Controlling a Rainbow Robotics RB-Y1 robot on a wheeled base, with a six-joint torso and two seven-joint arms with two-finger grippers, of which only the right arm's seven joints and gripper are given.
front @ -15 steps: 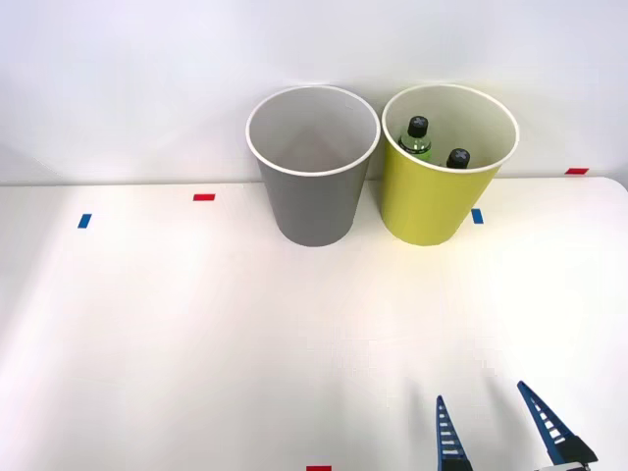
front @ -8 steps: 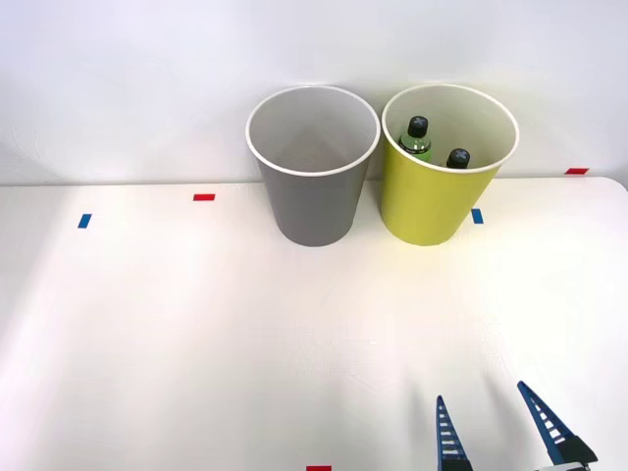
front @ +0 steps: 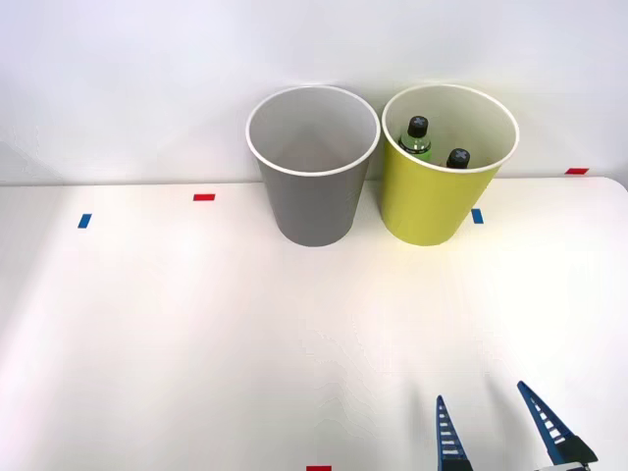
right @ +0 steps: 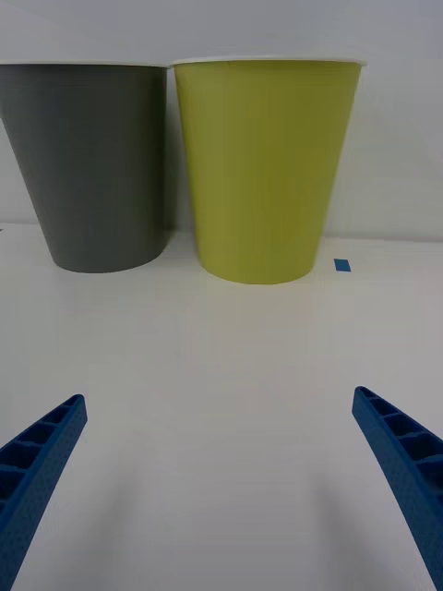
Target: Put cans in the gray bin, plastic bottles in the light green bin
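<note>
Standing upright inside one light green bin (front: 432,201): two plastic bottles (front: 417,137).

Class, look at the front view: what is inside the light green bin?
Two black-capped plastic bottles stand inside the light green bin, one showing a green neck. The bin's wall hides their lower bodies and the bin's bottom.

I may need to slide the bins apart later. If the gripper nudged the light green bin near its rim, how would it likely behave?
The light green bin is tall and tapers to a narrower base, so a push near the rim would probably tip it rather than slide it. It holds just two black-capped bottles, so it is likely light. The gray bin stands close beside it and might catch it.
</note>
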